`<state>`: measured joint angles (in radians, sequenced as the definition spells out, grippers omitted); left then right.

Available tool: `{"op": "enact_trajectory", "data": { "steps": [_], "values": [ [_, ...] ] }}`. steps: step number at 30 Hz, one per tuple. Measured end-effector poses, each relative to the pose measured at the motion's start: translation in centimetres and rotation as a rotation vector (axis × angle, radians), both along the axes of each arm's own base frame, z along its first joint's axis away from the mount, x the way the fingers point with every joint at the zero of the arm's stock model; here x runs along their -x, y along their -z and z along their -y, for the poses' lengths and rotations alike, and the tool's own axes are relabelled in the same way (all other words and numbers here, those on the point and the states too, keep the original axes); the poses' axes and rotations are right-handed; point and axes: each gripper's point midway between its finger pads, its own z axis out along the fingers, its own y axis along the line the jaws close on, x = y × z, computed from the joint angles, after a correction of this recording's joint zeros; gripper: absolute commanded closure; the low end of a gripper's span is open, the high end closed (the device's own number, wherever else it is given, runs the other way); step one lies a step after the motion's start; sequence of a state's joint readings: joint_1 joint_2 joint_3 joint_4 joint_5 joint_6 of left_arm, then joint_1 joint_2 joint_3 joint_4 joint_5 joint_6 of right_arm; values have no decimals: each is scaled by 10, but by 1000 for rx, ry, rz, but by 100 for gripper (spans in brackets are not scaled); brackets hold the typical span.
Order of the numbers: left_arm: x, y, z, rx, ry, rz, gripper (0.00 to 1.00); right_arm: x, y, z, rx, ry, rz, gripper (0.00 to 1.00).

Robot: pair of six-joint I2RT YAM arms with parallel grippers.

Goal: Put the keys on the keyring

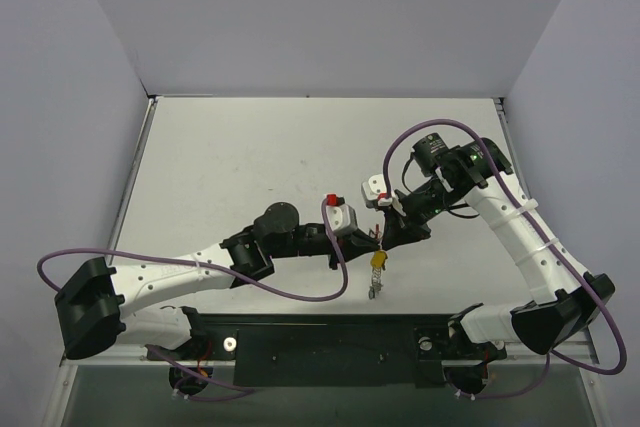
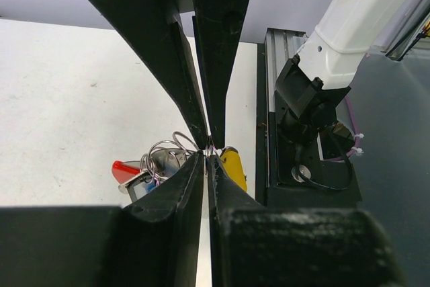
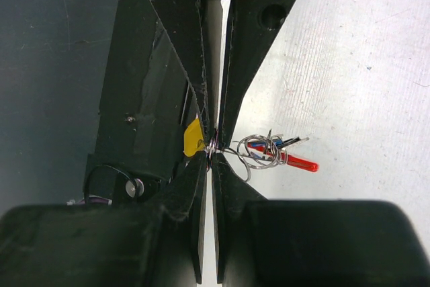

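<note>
My two grippers meet tip to tip above the table's near middle. The left gripper (image 1: 376, 241) (image 2: 207, 155) comes in from the left, the right gripper (image 1: 385, 237) (image 3: 212, 156) from the right. Both are shut on the thin wire of the keyring (image 2: 166, 148) (image 3: 258, 157), pinched where the tips meet. A yellow-headed key (image 1: 378, 260) (image 2: 234, 167) (image 3: 193, 139) hangs on one side of the tips. On the other side a red-headed key (image 2: 123, 168) (image 3: 299, 162) dangles with the ring's silvery loops. A silvery piece (image 1: 374, 290) hangs below the yellow key.
The white table (image 1: 240, 147) stretches behind and to the left of the grippers. A black base rail (image 1: 320, 347) runs along the near edge. Purple cables (image 1: 330, 292) loop off both arms. The right arm's base (image 2: 316, 92) stands close behind the keys in the left wrist view.
</note>
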<state>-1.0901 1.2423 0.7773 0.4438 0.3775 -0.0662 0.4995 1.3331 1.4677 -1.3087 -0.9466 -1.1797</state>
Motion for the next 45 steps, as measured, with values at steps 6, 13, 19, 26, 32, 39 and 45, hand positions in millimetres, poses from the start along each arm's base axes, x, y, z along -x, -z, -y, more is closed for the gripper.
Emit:
{"op": "enact_trajectory", "data": {
  "steps": [6,13,19,26,32,39,45],
  "values": [
    [0,1,1,-11,1,-3,100,0,1,0,4,-1,0,100],
    [0,2,1,-17,4,-3,100,1,2,1,12,6,-9,100],
    [2,-1,1,1,-11,-4,100,4,-1,2,12,63,-50,81],
    [-5,4,-7,81,-102,-52,100,-13,-25,15,-92,275,-141,71],
    [-11,4,-11,157,-193,-98,100,-7,-36,15,-185,434,-250,71],
    [-22,-9,-12,227,-290,-152,100,-19,-20,9,-196,645,-384,70],
    [-30,-10,-12,234,-350,-191,100,-38,-20,8,-204,740,-378,68]
  ]
}}
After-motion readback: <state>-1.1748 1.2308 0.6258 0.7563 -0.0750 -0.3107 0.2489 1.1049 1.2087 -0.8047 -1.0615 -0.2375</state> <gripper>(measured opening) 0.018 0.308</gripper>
